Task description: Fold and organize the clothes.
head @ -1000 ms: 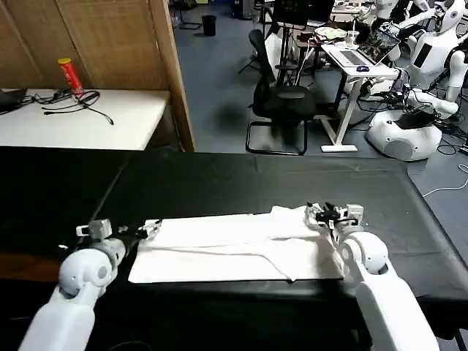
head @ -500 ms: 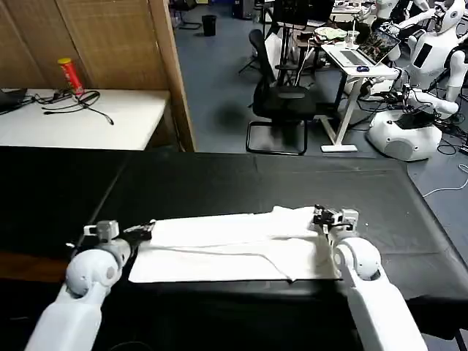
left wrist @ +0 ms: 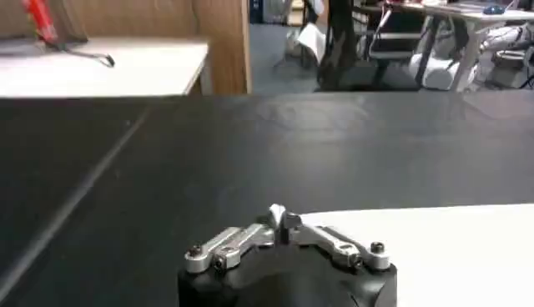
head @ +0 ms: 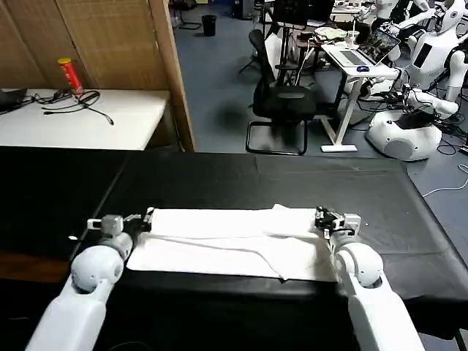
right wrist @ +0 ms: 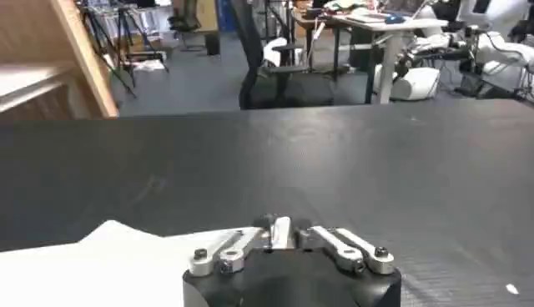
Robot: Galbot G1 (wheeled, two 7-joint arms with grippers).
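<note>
T-shirt [head: 234, 241] folded flat, left gripper [head: 146, 217] and right gripper [head: 322, 217] pinching its far corners

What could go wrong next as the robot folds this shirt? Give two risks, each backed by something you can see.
1. The left gripper and right gripper pinch only the T-shirt far edge, so a corner might slip free and skew the fold.
2. The near hem lies close to the black table front edge, so cloth could slide off.

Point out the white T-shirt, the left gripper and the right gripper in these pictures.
T-shirt [head: 234, 238]: head view, middle of the folded cloth.
Left gripper [head: 146, 217]: head view, its tip at the shirt's left end.
Right gripper [head: 320, 216]: head view, its tip at the shirt's right end.
</note>
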